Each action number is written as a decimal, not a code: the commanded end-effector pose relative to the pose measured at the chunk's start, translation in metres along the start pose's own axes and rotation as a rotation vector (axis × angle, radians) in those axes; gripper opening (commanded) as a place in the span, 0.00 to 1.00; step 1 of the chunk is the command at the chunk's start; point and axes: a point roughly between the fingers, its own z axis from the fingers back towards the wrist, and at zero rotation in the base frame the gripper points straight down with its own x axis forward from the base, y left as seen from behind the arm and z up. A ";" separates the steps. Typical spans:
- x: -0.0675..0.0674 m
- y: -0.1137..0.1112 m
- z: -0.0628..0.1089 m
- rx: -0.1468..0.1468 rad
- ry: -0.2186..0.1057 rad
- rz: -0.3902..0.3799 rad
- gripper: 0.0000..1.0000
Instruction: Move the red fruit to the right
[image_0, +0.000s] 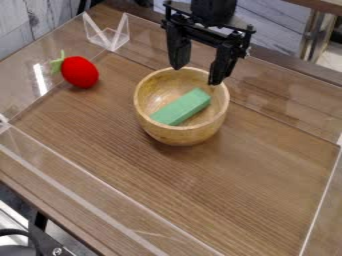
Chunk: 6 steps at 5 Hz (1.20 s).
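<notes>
The red fruit (79, 71) sits out on the left side of the wooden table (201, 190), small and round, bright against the brown grain, with its little green leaf (56, 64) poking out toward the left edge. Nothing touches it; it lies alone, well apart from everything else on the surface.

To its right, near the middle of the table, stands a wooden bowl (182, 104), a good deal bigger than the fruit. Inside the bowl lies a green block (182, 107), rectangular, tilted on a slant against the bowl's inner wall.

Above the far rim of the bowl hangs the gripper (197, 63), black, pointing straight down, its two fingers spread wide with clear daylight between them. It pinches nothing. The fingertips sit just over the bowl's back edge, and the fruit is off to its left, well clear.

A clear plastic wall (40, 57) runs round the table's edge, and behind the fruit a small clear piece (107, 33) stands at the back-left corner.
</notes>
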 end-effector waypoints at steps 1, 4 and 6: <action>-0.003 0.003 -0.009 -0.001 0.029 -0.024 1.00; -0.029 0.126 -0.001 0.029 -0.027 -0.197 1.00; -0.026 0.194 -0.022 0.028 0.004 -0.241 1.00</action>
